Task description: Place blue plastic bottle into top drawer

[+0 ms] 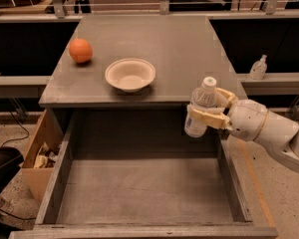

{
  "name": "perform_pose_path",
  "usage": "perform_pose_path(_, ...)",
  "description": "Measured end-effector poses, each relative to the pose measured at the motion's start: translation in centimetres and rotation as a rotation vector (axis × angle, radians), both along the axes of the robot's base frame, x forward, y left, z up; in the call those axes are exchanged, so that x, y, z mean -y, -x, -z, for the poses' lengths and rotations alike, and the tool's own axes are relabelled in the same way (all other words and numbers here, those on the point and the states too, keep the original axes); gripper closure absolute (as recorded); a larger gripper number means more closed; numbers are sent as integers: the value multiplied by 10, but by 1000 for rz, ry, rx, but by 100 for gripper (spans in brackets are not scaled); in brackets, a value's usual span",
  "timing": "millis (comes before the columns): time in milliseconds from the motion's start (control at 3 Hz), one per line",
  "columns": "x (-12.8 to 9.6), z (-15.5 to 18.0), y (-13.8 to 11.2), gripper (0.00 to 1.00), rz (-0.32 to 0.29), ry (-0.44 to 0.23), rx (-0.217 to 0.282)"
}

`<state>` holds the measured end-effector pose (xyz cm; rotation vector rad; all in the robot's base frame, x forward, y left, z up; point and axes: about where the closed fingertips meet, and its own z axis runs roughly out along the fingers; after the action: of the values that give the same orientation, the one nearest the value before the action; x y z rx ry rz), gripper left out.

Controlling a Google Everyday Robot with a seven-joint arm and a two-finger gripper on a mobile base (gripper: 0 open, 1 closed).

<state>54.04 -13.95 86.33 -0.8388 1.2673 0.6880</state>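
Note:
The blue plastic bottle (200,106), clear with a white cap and a pale label, is held upright in my gripper (209,109), which is shut on its middle. It hangs above the right rear part of the open top drawer (139,188), just in front of the table's front edge. The drawer is wide, grey and shallow, and pulled out toward the camera. My white arm reaches in from the right.
On the grey table (154,44) stand an orange (80,50) at the left and a white bowl (130,74) near the front middle. A tan cardboard box (37,153) sits on the floor left of the drawer. A small pump bottle (258,67) stands on the right ledge.

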Motion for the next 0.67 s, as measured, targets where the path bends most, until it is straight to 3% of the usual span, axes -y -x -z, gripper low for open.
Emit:
perform_pose_path(333,-20,21,14,100,-38,4,-37)
perform_pose_path(667,-71,61,38,100,-175,33,-119)
